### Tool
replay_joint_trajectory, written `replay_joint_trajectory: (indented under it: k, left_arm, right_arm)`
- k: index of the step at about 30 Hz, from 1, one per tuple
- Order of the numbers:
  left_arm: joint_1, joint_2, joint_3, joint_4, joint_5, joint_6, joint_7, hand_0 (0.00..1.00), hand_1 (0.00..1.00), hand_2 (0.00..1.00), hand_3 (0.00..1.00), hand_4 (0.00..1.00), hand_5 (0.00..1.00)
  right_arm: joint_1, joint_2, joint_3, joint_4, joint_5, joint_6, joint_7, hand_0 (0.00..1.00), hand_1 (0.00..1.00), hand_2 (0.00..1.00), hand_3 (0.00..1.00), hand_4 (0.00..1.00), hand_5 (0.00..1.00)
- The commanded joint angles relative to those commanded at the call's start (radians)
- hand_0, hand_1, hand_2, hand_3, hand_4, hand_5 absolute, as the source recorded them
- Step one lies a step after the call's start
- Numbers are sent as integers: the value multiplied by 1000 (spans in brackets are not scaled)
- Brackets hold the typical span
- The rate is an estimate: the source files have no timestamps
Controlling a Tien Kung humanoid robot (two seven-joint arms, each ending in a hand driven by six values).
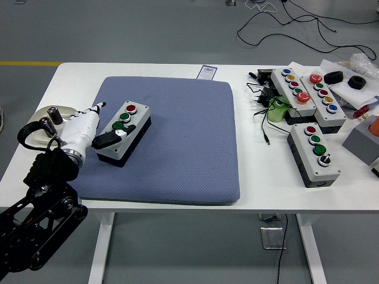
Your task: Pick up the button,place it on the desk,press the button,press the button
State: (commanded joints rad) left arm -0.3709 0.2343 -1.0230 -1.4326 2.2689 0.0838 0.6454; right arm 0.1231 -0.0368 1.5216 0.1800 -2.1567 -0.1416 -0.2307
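A grey button box (137, 120) with black sides lies flat on the blue mat (183, 148), left of the mat's middle. Its top carries a red button (131, 109), two green ones (125, 116) and a black knob at the near end. My left hand (95, 127), white-backed with black fingertips, is at the box's near left side. Its thumb (108, 141) lies across the near end of the box top, and one finger (98, 107) points away along the box's left side. The fingers are spread and do not enclose the box.
Three more button boxes (314, 155) (294, 89) (324, 97) stand on the bare table at the right, with a green object (276, 110), black cables (260, 115) and black parts (333, 77). A grey block (361, 144) is at the right edge. A beige round item (42, 118) lies beside my left wrist.
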Motion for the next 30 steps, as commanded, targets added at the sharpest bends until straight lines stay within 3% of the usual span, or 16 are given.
replay_joint_trajectory:
  k: [6,22,23,30]
  left_arm:
    - [-7,-20,3,35,0,-19,0,998,998,998,998,998,896]
    - [-58,-76,-1,163,0,12,0,930,998,998,998,998,882]
    - [-60,-79,0,166,0,10,0,890,998,998,998,998,882]
    - [-85,-92,5,190,0,-21,0,869,993,998,998,998,869]
  right_arm:
    - [0,-1,-1,0,-1,1,1,673,658,674,624,310,173]
    - [12,-4,-9,0,8,-1,1,673,658,674,624,310,173]
    - [12,-4,-9,0,8,-1,1,673,658,674,624,310,173]
    - [13,-5,-7,0,4,0,2,673,658,674,624,310,173]
